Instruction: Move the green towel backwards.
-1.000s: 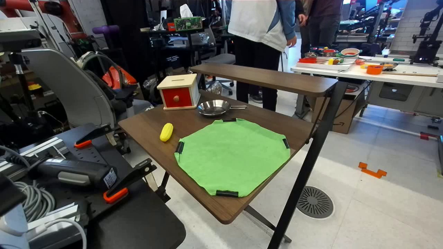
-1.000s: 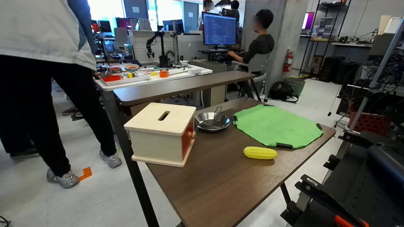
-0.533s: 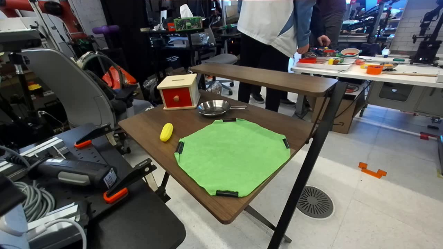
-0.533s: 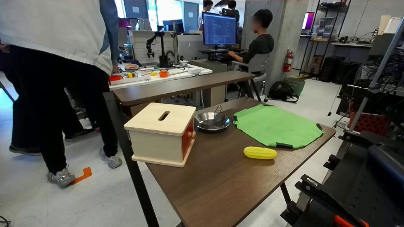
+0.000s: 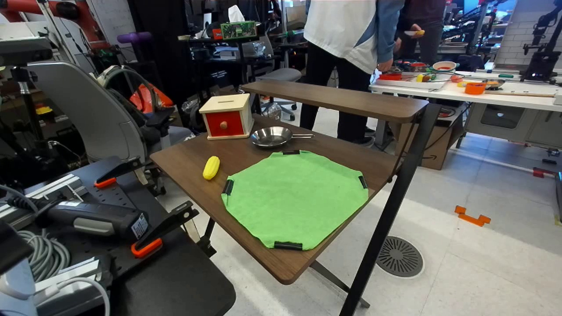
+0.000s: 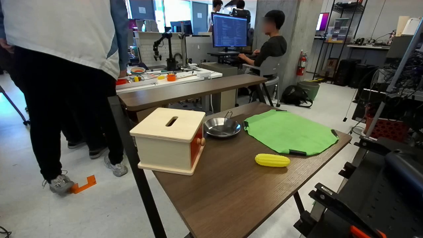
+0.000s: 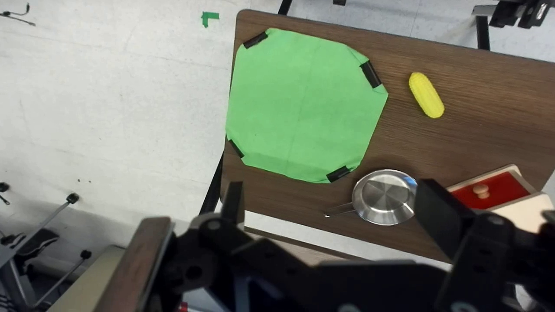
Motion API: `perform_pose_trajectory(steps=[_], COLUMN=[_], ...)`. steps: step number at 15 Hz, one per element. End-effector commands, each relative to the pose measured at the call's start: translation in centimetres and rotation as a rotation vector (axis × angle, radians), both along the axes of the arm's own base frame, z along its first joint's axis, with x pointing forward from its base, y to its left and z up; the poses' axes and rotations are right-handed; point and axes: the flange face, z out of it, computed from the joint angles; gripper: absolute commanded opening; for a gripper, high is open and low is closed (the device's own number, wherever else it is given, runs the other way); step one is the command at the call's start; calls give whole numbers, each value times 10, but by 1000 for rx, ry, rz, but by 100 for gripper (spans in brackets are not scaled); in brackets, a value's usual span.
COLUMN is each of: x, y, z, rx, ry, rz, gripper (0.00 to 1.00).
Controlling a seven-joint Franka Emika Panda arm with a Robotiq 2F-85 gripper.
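The green towel lies flat on the brown table, its folded corners held by black clips or tape. It shows in both exterior views (image 5: 296, 199) (image 6: 290, 132) and in the wrist view (image 7: 305, 106). My gripper (image 7: 333, 190) shows only in the wrist view, with its two black fingers wide apart and nothing between them. It appears above the table, with the towel ahead of the fingers and not touched. The arm and gripper are out of view in both exterior views.
On the table (image 6: 231, 198) are a yellow corn (image 5: 211, 168), a steel pan (image 5: 271, 137) and a wooden box with a red drawer (image 5: 226, 116). A raised shelf (image 5: 338, 98) runs along one side. A black cart (image 5: 175, 272) stands nearby. A person (image 5: 342, 66) stands behind the shelf.
The towel, corn, pan and box have not moved. The people in the background have shifted, and a person near the white table now holds something small.
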Motion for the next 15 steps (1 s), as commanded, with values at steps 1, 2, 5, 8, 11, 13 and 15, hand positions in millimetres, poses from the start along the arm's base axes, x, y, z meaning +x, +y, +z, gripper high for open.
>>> perform_pose_trajectory(steps=[1,2,5,8,11,13,15], x=[24,29,44,54,58,60,64], y=[-15,-20,-39,-55,-63,-62,-62], z=[-56,-77,-141,-207,-266,-304,-338], rx=[11,18,72,135,223,291,336], ry=[-37,-49,-56,-26,16,44,76], rz=[38,49,93,94,67,32,-7], gripper=[100,100,100,100,100,100,100])
